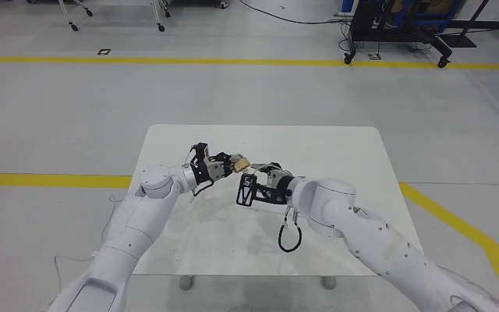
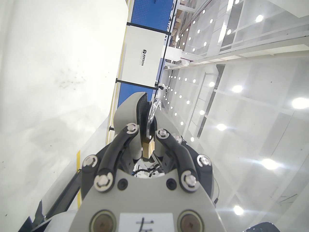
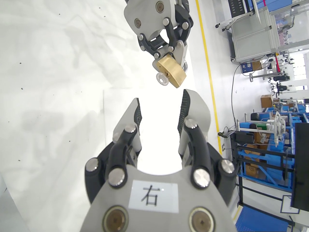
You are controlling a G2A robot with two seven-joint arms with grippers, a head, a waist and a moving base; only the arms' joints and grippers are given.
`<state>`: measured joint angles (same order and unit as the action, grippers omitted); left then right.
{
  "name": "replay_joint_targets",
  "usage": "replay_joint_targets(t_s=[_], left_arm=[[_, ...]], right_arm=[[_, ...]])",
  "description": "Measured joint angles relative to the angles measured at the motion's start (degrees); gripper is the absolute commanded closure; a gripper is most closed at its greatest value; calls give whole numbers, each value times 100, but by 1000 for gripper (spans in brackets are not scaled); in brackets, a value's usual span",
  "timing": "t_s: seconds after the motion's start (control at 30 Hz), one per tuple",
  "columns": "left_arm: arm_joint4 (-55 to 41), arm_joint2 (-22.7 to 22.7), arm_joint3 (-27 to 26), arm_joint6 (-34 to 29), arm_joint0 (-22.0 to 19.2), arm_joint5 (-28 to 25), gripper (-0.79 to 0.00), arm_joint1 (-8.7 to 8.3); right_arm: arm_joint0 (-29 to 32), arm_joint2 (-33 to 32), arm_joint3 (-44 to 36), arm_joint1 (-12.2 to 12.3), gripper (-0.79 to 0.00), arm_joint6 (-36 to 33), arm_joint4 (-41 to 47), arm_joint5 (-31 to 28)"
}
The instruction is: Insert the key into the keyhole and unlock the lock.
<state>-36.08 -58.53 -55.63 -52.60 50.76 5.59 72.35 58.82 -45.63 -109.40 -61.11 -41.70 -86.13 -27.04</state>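
Brass padlock (image 3: 172, 69) clamped in left gripper (image 3: 169, 56), key (image 3: 161, 77) seated in its base, right gripper (image 3: 161, 96) part open, empty, facing it

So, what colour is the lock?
Golden brass. The lock shows best in the right wrist view.

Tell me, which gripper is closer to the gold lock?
Left. The left gripper is shut on the lock. The right gripper is open and faces it across a gap, near the key in its keyhole.
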Motion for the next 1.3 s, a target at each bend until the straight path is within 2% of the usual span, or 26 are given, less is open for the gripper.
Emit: replay_joint_targets(t_s=[0.3,0.47,0.6,0.67,0.8,0.9,1.13,1.3], left_arm=[[-349,-11,100,-170,-6,462,0,40],[-362,5,128,-211,-22,497,0,54],[-365,7,148,-250,-32,494,0,62],[-368,4,152,-267,-32,488,0,64],[-364,-3,146,-293,-23,478,0,67],[-355,-7,145,-314,-22,484,0,68],[-270,-19,103,-408,-22,322,0,65],[-45,-39,-14,-460,-16,-139,0,51]], right_arm=[[-118,263,150,-148,-299,5,-230,137],[-182,345,232,-224,-296,-25,-240,160],[-212,358,307,-277,-265,-44,-229,211],[-219,358,335,-298,-228,-46,-227,240],[-214,360,395,-346,-71,-47,-224,315],[-202,353,434,-378,0,-67,-187,368],[-37,112,552,-436,0,5,303,812],[299,-326,551,-426,0,217,971,1315]])
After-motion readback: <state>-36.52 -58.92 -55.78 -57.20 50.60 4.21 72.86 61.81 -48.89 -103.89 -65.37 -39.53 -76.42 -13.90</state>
